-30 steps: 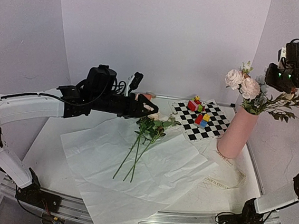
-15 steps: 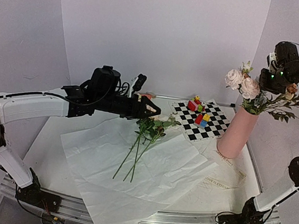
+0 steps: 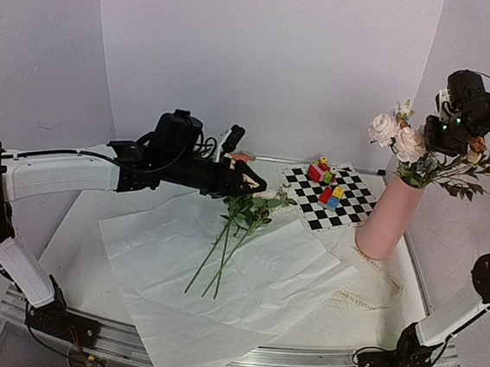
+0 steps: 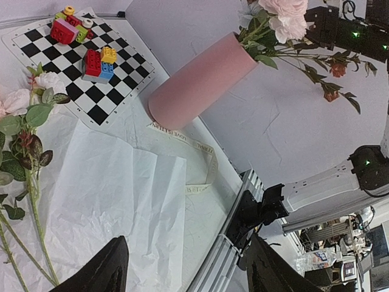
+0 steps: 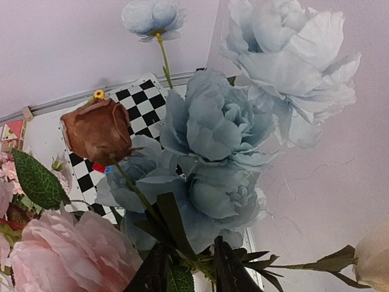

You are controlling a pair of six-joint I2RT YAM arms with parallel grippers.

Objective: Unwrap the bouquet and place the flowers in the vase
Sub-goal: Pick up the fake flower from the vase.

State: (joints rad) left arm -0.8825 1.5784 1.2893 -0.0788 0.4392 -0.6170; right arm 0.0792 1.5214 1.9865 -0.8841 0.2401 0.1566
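Note:
The pink vase (image 3: pixel 387 219) stands at the right and holds pink and white flowers (image 3: pixel 401 142). My right gripper (image 3: pixel 464 140) is high beside those blooms. In its wrist view the right gripper (image 5: pixel 189 274) has narrow jaws closed around green stems, with pale blue blooms (image 5: pixel 225 121) and a brown bud (image 5: pixel 97 131) just ahead. Other flowers (image 3: pixel 244 209) lie on the spread white paper (image 3: pixel 244 279), their stems pointing toward me. Above their heads hovers my left gripper (image 3: pixel 252 184), open and empty. Its wrist view shows the left gripper (image 4: pixel 185 274), the flowers (image 4: pixel 30 121) and the vase (image 4: pixel 200 79).
A checkerboard mat (image 3: pixel 351 213) with small colourful blocks (image 3: pixel 327 184) lies behind the paper, left of the vase. A loose printed ribbon (image 3: pixel 364 299) lies on the table in front of the vase. The table's metal front rail (image 3: pixel 297 362) runs along the near edge.
My right gripper has shifted left and slightly down near the vase's blooms, the brown bud moving with it. The left arm has crept a little right above the lying flowers.

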